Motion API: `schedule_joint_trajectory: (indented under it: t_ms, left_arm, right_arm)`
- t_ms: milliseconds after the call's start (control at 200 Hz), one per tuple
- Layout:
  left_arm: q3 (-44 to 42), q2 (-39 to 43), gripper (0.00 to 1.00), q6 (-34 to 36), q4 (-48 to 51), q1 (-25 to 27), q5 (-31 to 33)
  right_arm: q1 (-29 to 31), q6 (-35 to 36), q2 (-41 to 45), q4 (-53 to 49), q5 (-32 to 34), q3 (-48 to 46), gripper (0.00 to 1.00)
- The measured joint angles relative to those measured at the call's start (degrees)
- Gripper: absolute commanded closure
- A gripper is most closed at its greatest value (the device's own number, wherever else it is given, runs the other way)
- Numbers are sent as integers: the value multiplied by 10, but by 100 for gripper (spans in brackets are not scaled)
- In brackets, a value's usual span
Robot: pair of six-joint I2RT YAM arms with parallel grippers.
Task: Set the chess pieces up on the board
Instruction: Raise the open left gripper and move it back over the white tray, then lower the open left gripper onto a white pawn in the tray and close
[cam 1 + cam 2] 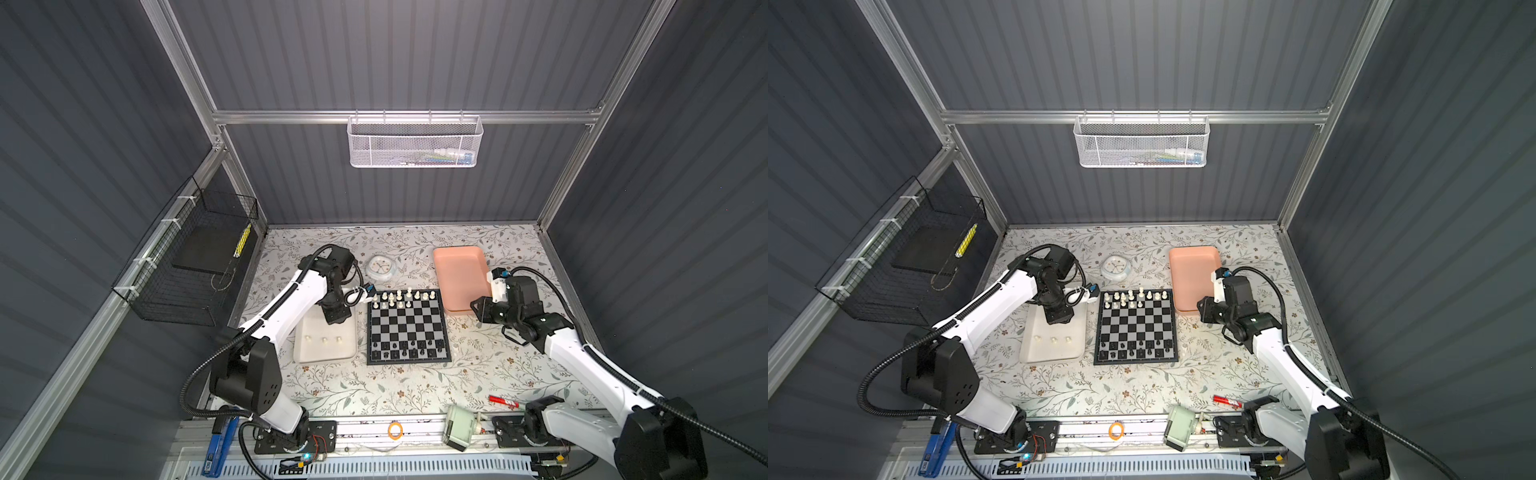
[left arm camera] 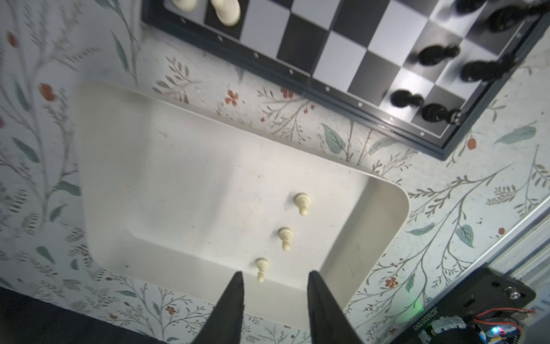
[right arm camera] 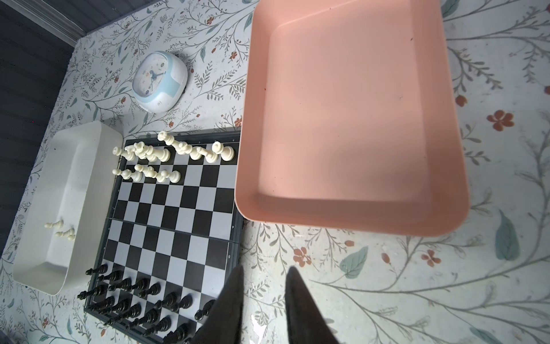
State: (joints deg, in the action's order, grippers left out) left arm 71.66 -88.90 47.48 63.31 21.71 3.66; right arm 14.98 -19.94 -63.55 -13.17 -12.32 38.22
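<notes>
In both top views the board (image 1: 408, 327) is lying mid-table, white tray (image 1: 309, 352) at its 9 o'clock. In the left wrist view the left gripper (image 2: 275, 278) is hovering with jaws parted and empty; three cream pawns (image 2: 285, 236) are sitting at its 12 o'clock. In the right wrist view the right gripper (image 3: 265, 274) is gaping, empty; black chess pieces (image 3: 140, 300) at 9 o'clock.

2 high top views downward; 2 close wrist views sharing the board (image 2: 342, 56)
</notes>
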Motion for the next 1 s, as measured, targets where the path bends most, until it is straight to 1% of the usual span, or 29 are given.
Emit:
schedule_joint_trajectory:
  t_ms: [170,295,460,745,1001]
  left_arm:
    - [-86,10,67,-2,-37,-24,-14]
    - [-118,10,68,-4,-64,-26,-24]
    - [-128,10,69,-9,-83,-27,-39]
    - [-135,10,69,-15,-108,-27,-48]
    - [-160,7,70,-17,-127,-27,-48]
  right_arm:
    - [0,0,-23,6,-5,6,72]
    - [0,0,-26,6,-6,7,72]
    - [0,0,-26,8,-6,9,72]
    - [0,0,-36,12,-6,9,73]
    - [0,0,-42,12,-8,9,73]
